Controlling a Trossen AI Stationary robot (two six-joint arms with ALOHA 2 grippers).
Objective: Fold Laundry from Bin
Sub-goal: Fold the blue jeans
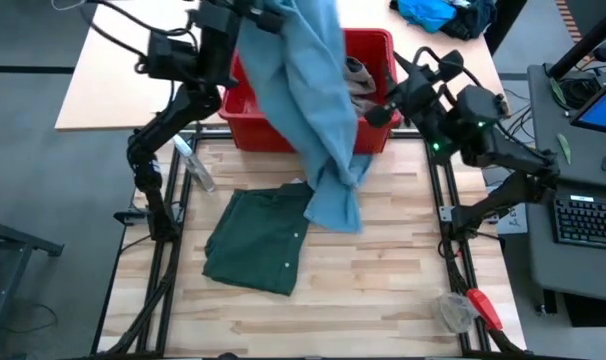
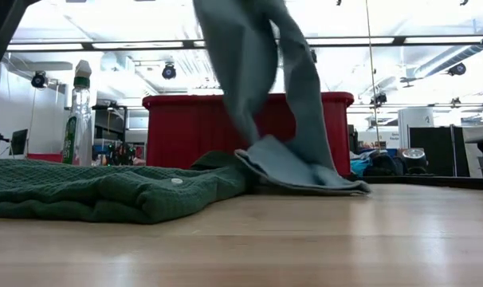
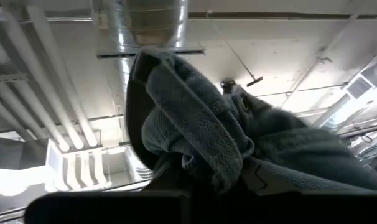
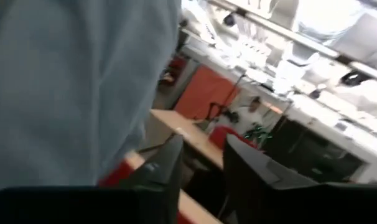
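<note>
**Trousers lifted from the bin, legs trailing onto the bench**

In the high view the left tool (image 1: 258, 18) sits at the upper centre of the frame, clamped together on a bunched end of the light blue denim trousers (image 1: 308, 90). The left wrist view shows that bunch of cloth (image 3: 195, 134) wadded between the dark fingers. The trousers hang with their long axis running from the upper centre of the frame down to the middle, held end uppermost and leg ends lowest. The low view shows them nearly upright, the hems (image 2: 293, 171) folded flat on the bench (image 2: 305, 239).

The red bin (image 1: 368, 50) stands at the upper centre, partly covered by the hanging denim. A khaki-taupe piece (image 1: 361, 80) lies inside it at its right end.

The dark green shirt lies folded on the bench at lower centre-left, just left of the trouser hems and touching them.

The right tool (image 1: 381, 115) is at the bin's right front corner, beside the denim; in the right wrist view its fingers (image 4: 170, 165) stand a little apart with nothing between them.

A spray bottle (image 1: 195, 165) lies left of the bin.
</note>
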